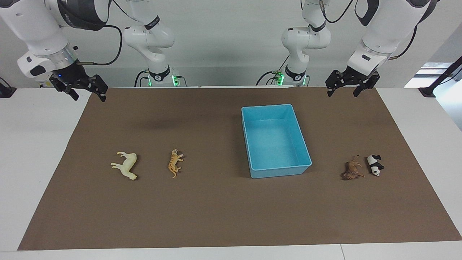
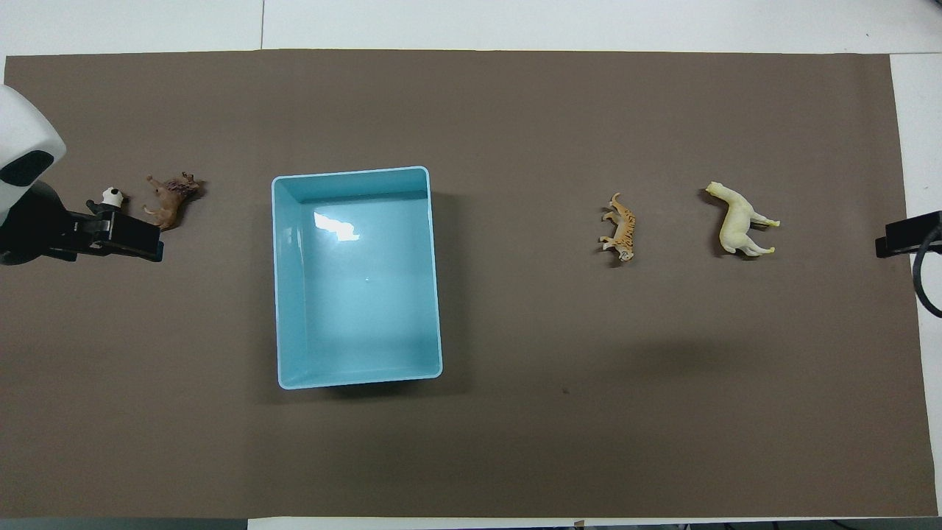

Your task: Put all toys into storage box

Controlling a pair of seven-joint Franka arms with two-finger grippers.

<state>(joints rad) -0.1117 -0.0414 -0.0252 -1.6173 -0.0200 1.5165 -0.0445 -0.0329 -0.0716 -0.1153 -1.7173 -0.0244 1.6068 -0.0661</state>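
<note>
Facing view: box [image 1: 276,141] sits on the brown mat [image 1: 216,216], toward the left arm's end of the table, nothing in it. All 4 toys lie on their sides on the mat, none in the box. Horse [image 1: 125,165] and tiger [image 1: 175,163] are toward the right arm's end, near each other but apart. Lion [image 1: 352,168] and panda [image 1: 375,165] lie just beside each other at the left arm's end. Right gripper [image 1: 88,93] hangs high by the middle of the mat's edge at the right arm's end, fingers spread, holding nothing. Left gripper [image 1: 344,89] hangs high over the mat at the left arm's end, fingers spread too, also holding nothing.

Overhead view: same layout. Box [image 2: 358,276] bare inside, only glare on its floor. Left gripper [image 2: 121,235] partly covers the panda [image 2: 110,197]; it's raised, not touching. Lion [image 2: 171,199] next to it. Tiger [image 2: 620,228] and horse [image 2: 738,221] lie at the right arm's end. Right gripper [image 2: 909,234] barely in at the edge.

Progress, as I judge it: 0 of 4 done, all 4 pickups left.
</note>
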